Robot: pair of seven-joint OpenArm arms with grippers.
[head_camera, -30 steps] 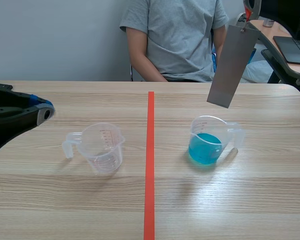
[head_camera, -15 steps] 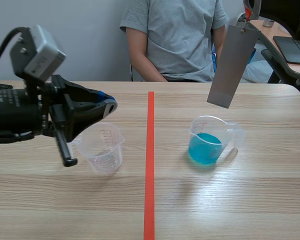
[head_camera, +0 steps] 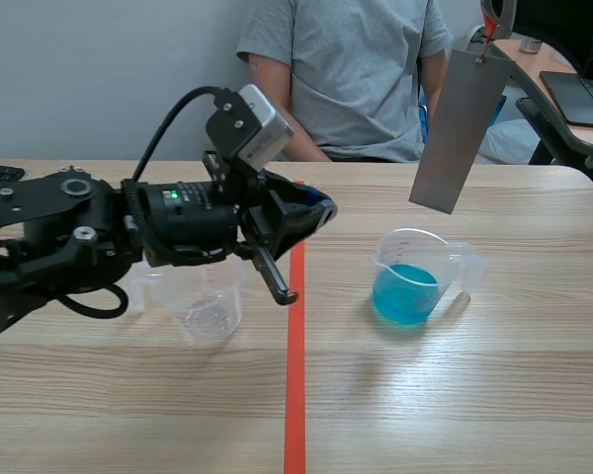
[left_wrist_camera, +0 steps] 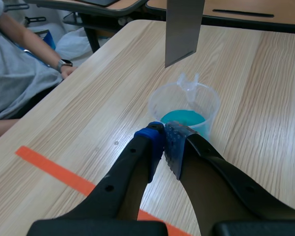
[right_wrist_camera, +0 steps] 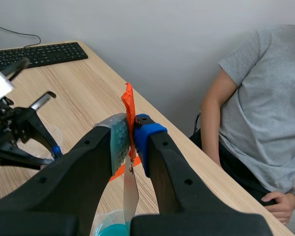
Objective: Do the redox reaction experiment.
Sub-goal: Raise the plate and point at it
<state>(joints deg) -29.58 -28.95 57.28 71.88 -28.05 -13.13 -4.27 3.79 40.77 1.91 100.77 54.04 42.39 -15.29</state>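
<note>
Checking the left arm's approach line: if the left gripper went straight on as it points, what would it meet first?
Most likely the measuring cup of blue liquid, straight ahead of the left gripper; the grey metal strip hangs higher, above that line. Depth is hard to judge.

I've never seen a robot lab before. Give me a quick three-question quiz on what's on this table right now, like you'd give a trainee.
1. True or false: the metal strip is dipped in the blue liquid.
2. The blue liquid is in: A both cups; B only the cup nearest the strip; C neither.
3. Fill in: the right gripper holds the strip by its ____ tab.
Key: 1 false, it hangs above; 2 B; 3 orange.
</note>
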